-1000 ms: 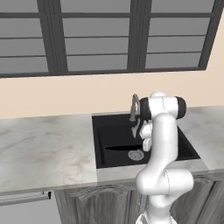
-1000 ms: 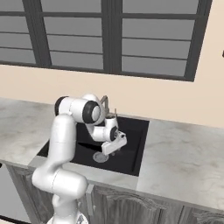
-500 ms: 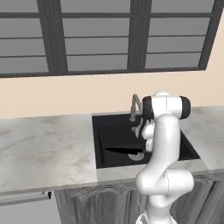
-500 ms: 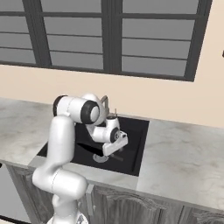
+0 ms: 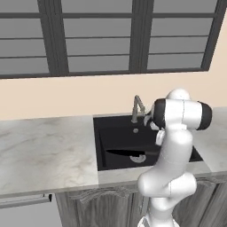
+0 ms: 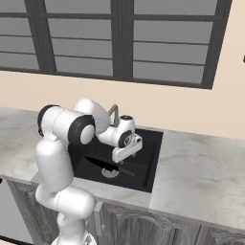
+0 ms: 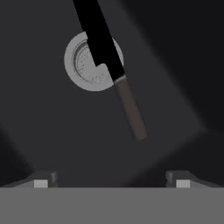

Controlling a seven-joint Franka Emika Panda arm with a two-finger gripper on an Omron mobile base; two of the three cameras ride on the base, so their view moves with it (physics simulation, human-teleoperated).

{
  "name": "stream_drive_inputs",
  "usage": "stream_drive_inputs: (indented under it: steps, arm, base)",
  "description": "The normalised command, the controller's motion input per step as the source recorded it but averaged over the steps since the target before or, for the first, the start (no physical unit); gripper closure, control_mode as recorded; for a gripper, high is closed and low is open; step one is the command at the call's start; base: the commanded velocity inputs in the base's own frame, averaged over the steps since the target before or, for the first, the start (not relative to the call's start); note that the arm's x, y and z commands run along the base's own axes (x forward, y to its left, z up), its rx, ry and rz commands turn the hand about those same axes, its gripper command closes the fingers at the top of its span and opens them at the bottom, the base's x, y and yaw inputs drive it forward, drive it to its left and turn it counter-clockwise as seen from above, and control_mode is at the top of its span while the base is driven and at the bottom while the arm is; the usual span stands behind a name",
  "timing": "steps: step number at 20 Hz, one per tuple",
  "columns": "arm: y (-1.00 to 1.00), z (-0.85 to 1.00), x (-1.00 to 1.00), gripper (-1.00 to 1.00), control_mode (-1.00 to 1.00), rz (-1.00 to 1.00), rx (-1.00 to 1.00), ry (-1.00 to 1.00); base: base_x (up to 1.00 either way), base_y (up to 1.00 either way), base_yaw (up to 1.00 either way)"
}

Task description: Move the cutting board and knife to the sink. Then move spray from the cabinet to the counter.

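Observation:
The black knife (image 7: 99, 39) lies flat on the floor of the dark sink (image 5: 101, 146), its blade across the round drain (image 7: 81, 65) and its handle (image 7: 131, 109) pointing towards my hand. It also shows in the basin as a slim dark shape, the knife (image 5: 126, 153) (image 6: 109, 165). My gripper (image 7: 111, 183) (image 6: 122, 161) hangs open just above the knife, nothing between its fingertips (image 7: 41, 182). The marbled counter (image 5: 44, 150) (image 6: 201, 177) flanks the sink (image 6: 149, 160). The cutting board and spray are out of view.
A curved faucet (image 5: 137, 106) (image 6: 114, 113) rises at the sink's back edge, close to my wrist. Dark-framed glass-door cabinets fill the wall above the beige backsplash. Arched-panel lower cabinets (image 6: 143, 225) run under the counter.
My jaws have opened wide and let go of the knife, which now rests on the sink floor. The hand has lifted slightly.

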Motion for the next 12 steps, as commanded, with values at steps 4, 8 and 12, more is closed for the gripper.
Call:
stream_drive_inputs:
  steps: [4, 8, 12]
  arm:
    - [-0.02, 1.00, -0.63, -1.00, -1.00, -0.03, 0.04, -0.07]
    - [0.06, 1.00, -0.88, -1.00, -1.00, -0.26, 0.06, -0.16]
    - [0.08, 1.00, -0.56, -1.00, -1.00, -0.44, 0.03, -0.12]
  base:
    - [0.00, 0.00, 0.00]
    - [0.00, 0.00, 0.00]
    - [0.00, 0.00, 0.00]
